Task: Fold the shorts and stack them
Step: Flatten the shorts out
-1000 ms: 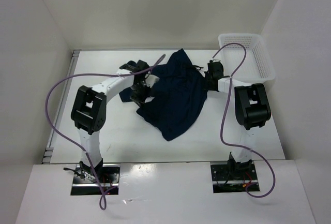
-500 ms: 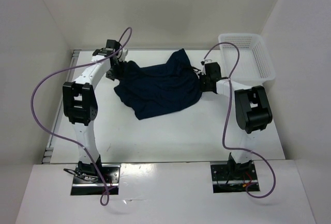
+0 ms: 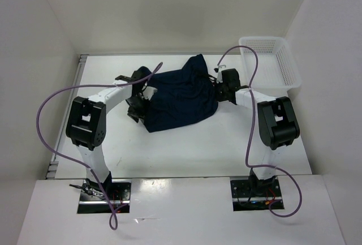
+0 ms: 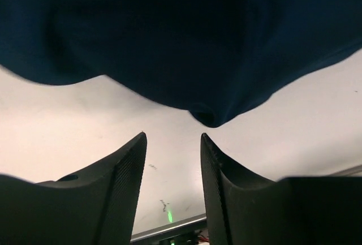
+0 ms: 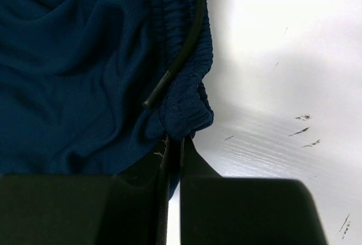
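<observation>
Right wrist shows right claw (image 5: 173, 147) pinching shorts (image 5: 85, 58).

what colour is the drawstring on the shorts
Black drawstring, on dark navy shorts; clearest in the right wrist view.

White basket (image 3: 277, 58) on table (image 3: 186, 149)

Probably a lab: white walls (image 3: 169, 13) enclose bolted robot arms (image 3: 90, 126).
</observation>
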`<state>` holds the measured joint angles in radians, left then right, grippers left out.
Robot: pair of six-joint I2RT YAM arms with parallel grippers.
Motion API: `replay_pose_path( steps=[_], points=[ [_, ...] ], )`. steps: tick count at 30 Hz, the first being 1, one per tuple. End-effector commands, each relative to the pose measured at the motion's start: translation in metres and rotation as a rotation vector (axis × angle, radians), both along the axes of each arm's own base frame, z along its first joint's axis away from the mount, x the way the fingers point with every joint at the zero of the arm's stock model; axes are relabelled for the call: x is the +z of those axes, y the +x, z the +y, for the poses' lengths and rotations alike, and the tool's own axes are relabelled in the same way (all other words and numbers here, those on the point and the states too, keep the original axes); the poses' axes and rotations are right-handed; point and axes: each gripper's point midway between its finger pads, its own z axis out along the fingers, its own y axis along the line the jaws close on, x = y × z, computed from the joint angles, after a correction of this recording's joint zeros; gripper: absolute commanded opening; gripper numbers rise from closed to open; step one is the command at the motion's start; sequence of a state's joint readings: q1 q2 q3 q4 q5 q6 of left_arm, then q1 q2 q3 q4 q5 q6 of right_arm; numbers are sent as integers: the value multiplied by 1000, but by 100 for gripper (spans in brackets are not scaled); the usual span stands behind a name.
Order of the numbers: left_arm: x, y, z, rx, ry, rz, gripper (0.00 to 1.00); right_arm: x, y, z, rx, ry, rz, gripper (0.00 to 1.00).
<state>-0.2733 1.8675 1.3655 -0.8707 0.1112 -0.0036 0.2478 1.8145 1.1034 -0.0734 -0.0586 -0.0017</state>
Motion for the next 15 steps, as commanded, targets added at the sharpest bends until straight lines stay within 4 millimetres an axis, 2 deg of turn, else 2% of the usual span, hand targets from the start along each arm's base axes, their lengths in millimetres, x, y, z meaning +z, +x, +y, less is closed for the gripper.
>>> replay_pose_path(
  steps=[1,5,8,10,12,13,15],
  points=[
    [-8,-4,-20,-25,-99,35,51,31,9,1,24,0,-101,0],
    [-23,-5,-40,-55,-157,76,54,40,8,0,23,4,-120,0],
    [-28,-1,-54,-62,-224,102,54,41,5,1,31,12,-120,0],
    [-31,-2,-59,-72,-231,113,34,47,2,2,45,13,-134,0],
    [-32,2,-58,-70,-218,108,9,48,-1,3,52,19,-132,0],
    [-29,6,-56,-69,-205,96,7,52,-1,3,52,21,-143,0],
    [-4,32,-50,-65,-147,-9,6,53,-7,3,66,20,-139,0]
  ],
)
